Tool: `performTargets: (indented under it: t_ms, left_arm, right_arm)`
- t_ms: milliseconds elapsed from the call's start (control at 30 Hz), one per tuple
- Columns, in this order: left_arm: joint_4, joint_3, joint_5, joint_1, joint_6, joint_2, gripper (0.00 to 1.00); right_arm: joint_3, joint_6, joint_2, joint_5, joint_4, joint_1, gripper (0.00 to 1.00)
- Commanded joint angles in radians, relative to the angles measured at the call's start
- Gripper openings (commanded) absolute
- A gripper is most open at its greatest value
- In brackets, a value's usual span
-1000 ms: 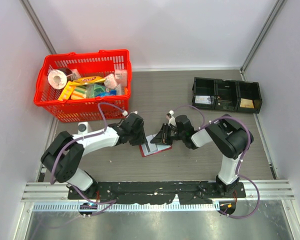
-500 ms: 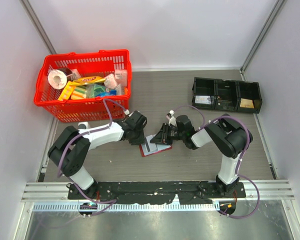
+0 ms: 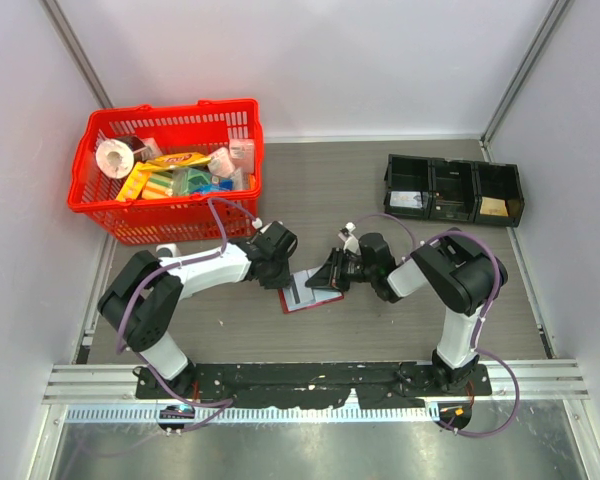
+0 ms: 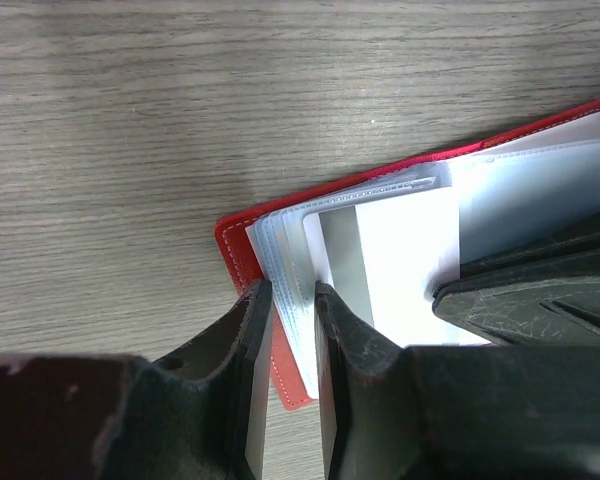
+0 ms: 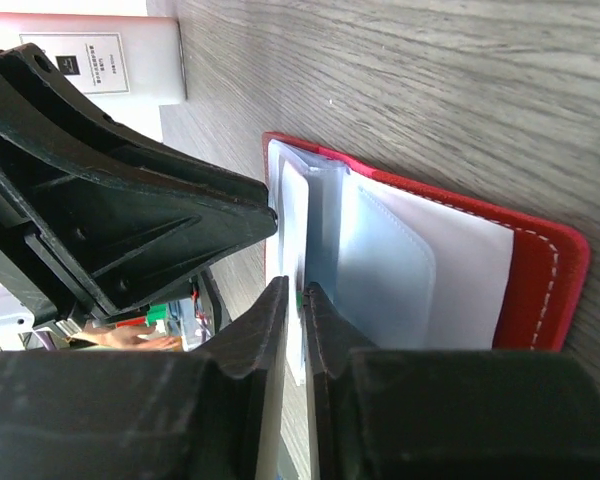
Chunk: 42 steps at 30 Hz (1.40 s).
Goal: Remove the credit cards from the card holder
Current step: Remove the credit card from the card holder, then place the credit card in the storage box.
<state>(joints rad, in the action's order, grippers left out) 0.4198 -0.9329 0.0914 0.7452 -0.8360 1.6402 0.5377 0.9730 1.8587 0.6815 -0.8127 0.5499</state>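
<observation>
The red card holder (image 3: 303, 298) lies spread open on the table between my two grippers. Its pale blue pockets (image 4: 280, 245) fan up. My left gripper (image 4: 290, 300) is closed on the pocket leaves at the holder's left red edge (image 4: 230, 240). It shows in the top view (image 3: 280, 270) too. A white credit card (image 4: 400, 255) with a grey stripe sticks out of the pockets. My right gripper (image 5: 298, 300) is shut on this thin white card (image 5: 293, 225), just over the holder (image 5: 535, 270). In the top view the right gripper (image 3: 330, 273) is at the holder's right side.
A big red basket (image 3: 170, 110) full of groceries stands at the back left. A row of black bins (image 3: 455, 188) stands at the back right. A small white object (image 3: 165, 255) sits just behind the left arm.
My left gripper has stayed at the holder's left edge. My right gripper has shifted slightly right and nearer. The holder has stayed in place.
</observation>
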Motion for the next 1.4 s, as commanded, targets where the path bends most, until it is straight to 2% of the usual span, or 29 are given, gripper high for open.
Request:
performTargets:
  t_ms: [0,100,167,733,867,1100,1267,1367]
  left_arm:
    - [0.054,0.02,0.044,0.005,0.034,0.036,0.25]
    - [0.05,0.02,0.036,0.006,0.035,0.038,0.25]
    - [0.048,0.023,0.034,0.005,0.035,0.037,0.25]
    - [0.033,0.042,0.028,0.005,0.026,0.026,0.24]
    - [0.016,0.045,0.031,0.005,0.021,-0.037,0.29]
    - [0.027,-0.009,0.039,0.005,0.026,-0.134,0.43]
    - [0.08,-0.089,0.038,0.005,0.018,-0.195,0.62]
    - [0.123,-0.165,0.018,0.003,-0.006,-0.224,0.75]
  right_arm:
    - [-0.013,0.007,-0.004,0.027,-0.083,-0.015,0.14]
    - [-0.012,0.01,0.002,0.032,-0.091,-0.015,0.05]
    - [-0.015,0.01,0.0,0.033,-0.095,-0.021,0.02]
    - [-0.114,-0.014,-0.047,0.053,-0.097,-0.116,0.01]
    - [-0.139,-0.037,-0.127,0.052,-0.048,-0.154,0.01]
    - [-0.058,-0.263,-0.399,-0.052,0.407,-0.157,0.01]
    - [0.036,-0.468,-0.578,-0.178,0.752,-0.154,0.01]
    - [0.108,-0.583,-0.728,-0.337,0.897,-0.104,0.01]
